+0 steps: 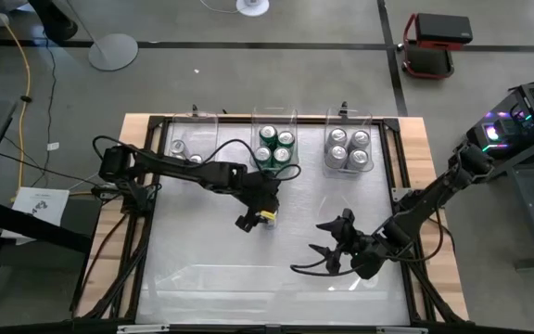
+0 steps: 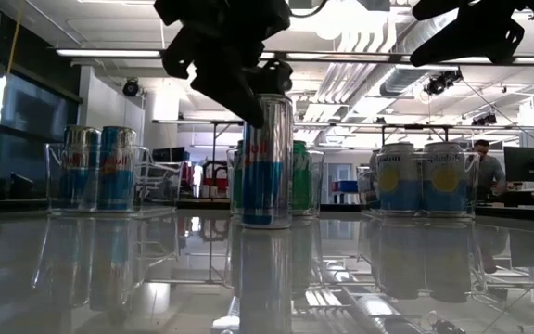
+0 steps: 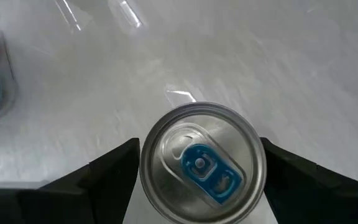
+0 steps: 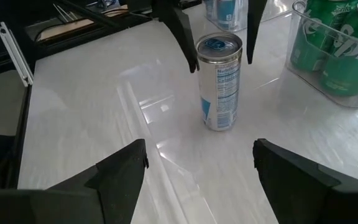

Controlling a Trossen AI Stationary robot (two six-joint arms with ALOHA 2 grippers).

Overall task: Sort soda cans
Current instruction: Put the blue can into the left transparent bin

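High view: left gripper straddling silver-blue can at table centre, jaws wide.
Low view: can standing upright, fingers flanking its top.
Right wrist view: right gripper hovering near, jaws wide, holding nothing.

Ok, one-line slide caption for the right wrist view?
Left gripper straddles an upright silver-and-blue can on the table, green cans binned beside it.

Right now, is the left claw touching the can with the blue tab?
Apart. The right wrist view shows the left gripper straddling the blue-tab can, with table visible only between the right-hand finger and the can. The left wrist view shows next to no gap.
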